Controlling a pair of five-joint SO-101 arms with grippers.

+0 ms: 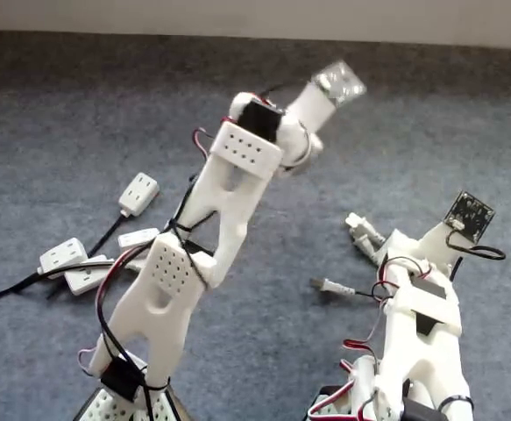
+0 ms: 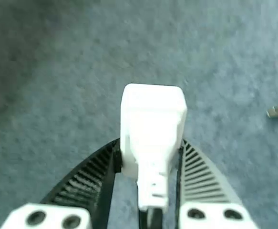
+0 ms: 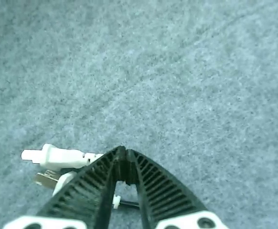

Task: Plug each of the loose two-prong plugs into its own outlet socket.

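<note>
White two-prong plug (image 3: 57, 155) lies on the grey carpet (image 3: 177, 71) just beside the right gripper (image 3: 124, 151), whose jaws are closed tip to tip with nothing visibly between them. The left gripper (image 2: 150, 143) is clamped on a white boxy outlet socket (image 2: 152, 114) at the far middle, well apart from the other white sockets (image 1: 138, 193) at the left

Soft diffuse light, carpet (image 1: 71, 114) dimmer toward the far edge, shadows faint and soft-edged
</note>
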